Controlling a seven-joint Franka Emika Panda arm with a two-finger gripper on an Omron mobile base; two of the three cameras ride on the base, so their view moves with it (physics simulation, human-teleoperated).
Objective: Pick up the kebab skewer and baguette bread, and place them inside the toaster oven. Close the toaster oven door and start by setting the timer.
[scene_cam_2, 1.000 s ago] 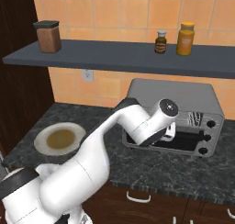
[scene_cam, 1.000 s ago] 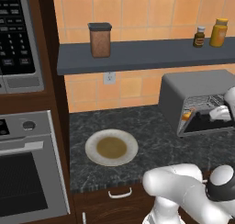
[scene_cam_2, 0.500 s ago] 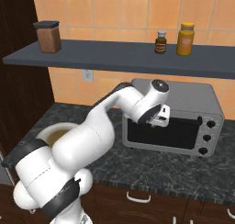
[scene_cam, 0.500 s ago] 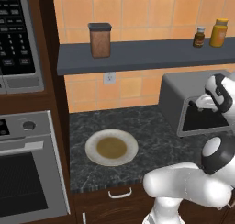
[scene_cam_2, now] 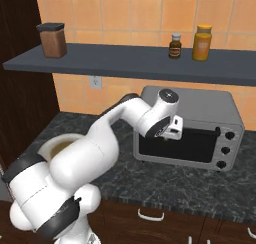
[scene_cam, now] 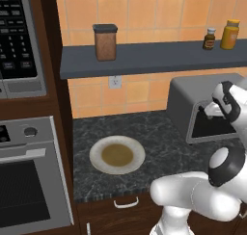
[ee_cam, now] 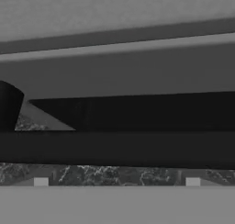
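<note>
Toaster oven (scene_cam_2: 200, 108): a grey box at the back of the dark speckled tabletop (scene_cam_2: 200, 188), under the shelf (scene_cam_2: 125, 63).
Toaster oven door (scene_cam_2: 175, 145): shut flat against the front, with its dark glass facing out.
Knobs (scene_cam_2: 222, 149): three dark ones in a column down the right side of the oven front.
Tool (scene_cam_2: 174, 130): right at the top edge of the door, near the handle; its tips are wide apart and it holds nothing.
Hand view: the grey door frame (ee_cam: 119, 67) and dark glass are very close up.
Plate (scene_cam: 117, 154): white with a brown middle, on the tabletop to the left of the oven, well apart from it.
Shelf things: a brown jar (scene_cam: 105, 41) on the left, a small dark bottle (scene_cam_2: 174, 46) and a yellow jar (scene_cam_2: 202, 42) on the right.
</note>
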